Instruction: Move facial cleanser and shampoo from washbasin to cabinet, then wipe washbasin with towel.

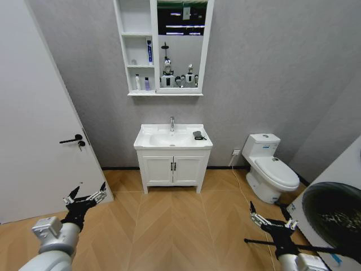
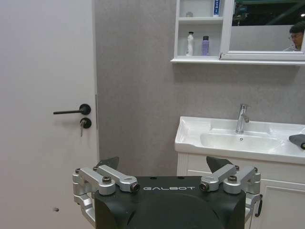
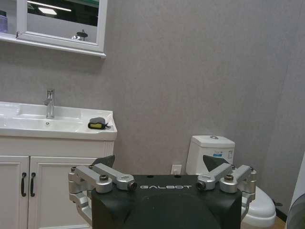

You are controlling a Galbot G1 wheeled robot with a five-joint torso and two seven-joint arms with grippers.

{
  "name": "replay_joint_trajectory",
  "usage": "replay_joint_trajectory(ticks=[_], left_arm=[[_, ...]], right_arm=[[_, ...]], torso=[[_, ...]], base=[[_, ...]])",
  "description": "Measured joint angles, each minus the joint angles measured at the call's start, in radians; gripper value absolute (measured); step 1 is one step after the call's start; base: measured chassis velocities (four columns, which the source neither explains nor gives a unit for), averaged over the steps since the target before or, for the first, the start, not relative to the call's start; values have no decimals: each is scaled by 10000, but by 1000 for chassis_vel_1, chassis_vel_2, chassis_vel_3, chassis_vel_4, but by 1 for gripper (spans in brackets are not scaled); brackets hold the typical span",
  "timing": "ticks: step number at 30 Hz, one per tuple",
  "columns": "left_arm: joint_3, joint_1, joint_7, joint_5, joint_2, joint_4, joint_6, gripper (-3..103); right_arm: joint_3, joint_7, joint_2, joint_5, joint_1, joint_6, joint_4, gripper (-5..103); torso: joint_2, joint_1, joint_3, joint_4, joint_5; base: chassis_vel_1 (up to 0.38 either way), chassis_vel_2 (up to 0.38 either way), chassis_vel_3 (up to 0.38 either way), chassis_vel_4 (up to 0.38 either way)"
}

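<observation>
Two bottles [image 1: 149,51] in cabinet [image 1: 135,35]; one towel [image 1: 198,135] on washbasin [image 1: 148,142].

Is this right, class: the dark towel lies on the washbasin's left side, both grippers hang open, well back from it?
Not quite. The head view shows the towel on the right side of the washbasin, beside the bowl. The rest holds: left gripper and right gripper hang open, well back from it.

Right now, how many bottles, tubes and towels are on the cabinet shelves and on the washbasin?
Bottles: 2, a white bottle and a purple bottle, on the lowest shelf of the cabinet.
Tubes: 1, a blue tube, one shelf higher.
Towels: 1, a dark towel on the washbasin, right of the tap.
Total: 4.
</observation>
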Motion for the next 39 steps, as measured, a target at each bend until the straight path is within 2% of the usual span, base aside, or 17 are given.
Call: replay_joint_trajectory(ticks=[1,4,7,11,12,13,15,17,20,22,34,39], left_arm=[[0,2,-1,0,-1,3,1,100],[-2,6,-3,1,-2,0,-1,100],[0,5,-2,0,-2,2,0,100],[1,8,9,0,-2,0,0,100],[1,8,9,0,-2,0,0,100],[-1,7,0,1,-2,1,0,100],[-1,5,-5,0,0,2,0,100],[-2,5,-7,1,-1,1,0,100],[-1,4,-8,0,-1,2,0,100],[0,3,-6,1,-1,1,0,100],[-1,7,-5,1,-1,1,0,100],[0,4,3,0,-1,1,0,100]], right_arm=[[-1,-1,-1,0,0,0,0,100],[0,0,-1,0,-2,0,0,100],[-1,0,-1,0,-2,0,1,100],[2,3,-1,0,-16,0,0,100],[2,3,-1,0,-16,0,0,100],[-1,1,0,0,-6,0,0,100],[-1,0,0,0,-4,0,0,100],[-1,0,-1,0,0,0,0,100],[-1,0,-1,0,0,0,1,100],[0,0,-1,0,0,0,0,100],[-1,0,-1,0,-4,0,0,100],[1,1,-1,0,-2,0,0,100]], torso=[[0,-11,-4,15,-7],[13,-29,-12,7,9],[12,-30,-12,4,-2],[24,-45,-19,-5,8],[24,-45,-19,-5,8],[14,-34,-12,6,-5],[9,-23,-9,6,-10],[7,-20,-8,16,9],[3,-10,-5,7,-2],[3,-14,-6,0,8],[15,-31,-12,7,1],[12,-25,-10,2,3]], base=[[140,-155,-175,260],[190,-207,-147,229],[322,-266,-250,246],[142,-131,-187,126],[29,-15,-181,90],[29,-15,-105,-13],[80,-15,34,-23],[-2,51,71,-54],[-75,60,109,-21],[-98,-4,77,-8],[-25,38,28,-23],[-196,177,206,-189]])
